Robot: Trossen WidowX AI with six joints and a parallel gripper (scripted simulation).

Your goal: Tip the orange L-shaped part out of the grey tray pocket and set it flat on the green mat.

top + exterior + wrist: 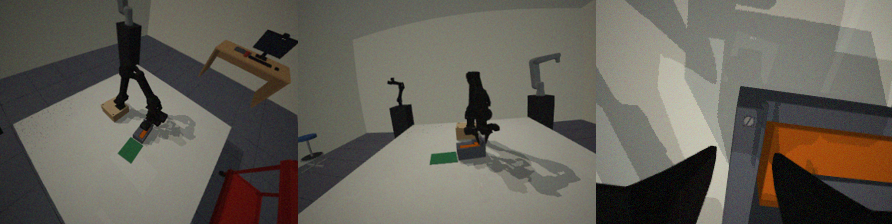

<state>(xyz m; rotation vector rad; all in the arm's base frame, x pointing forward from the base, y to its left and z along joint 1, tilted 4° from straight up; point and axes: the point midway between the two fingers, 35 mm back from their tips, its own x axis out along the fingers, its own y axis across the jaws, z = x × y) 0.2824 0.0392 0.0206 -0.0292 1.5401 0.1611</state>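
The orange L-shaped part (143,133) (468,146) (836,155) lies in the pocket of the grey tray (137,140) (471,154) (740,172). Whether it is slightly tilted I cannot tell. My gripper (145,126) (481,142) (744,156) is partly open, with nothing between the fingers. It points down at the tray end away from the mat, where the part's L-shaped end is. In the wrist view one fingertip overlaps that end and the other lies outside the tray's edge. Contact cannot be made out. The green mat (130,150) (444,158) is bare.
A light wooden block (114,110) (464,133) stands behind the tray, at the arm's base. The mat lies close beside the tray's other end. The arm's shadow falls across the white table (84,153) (413,192).
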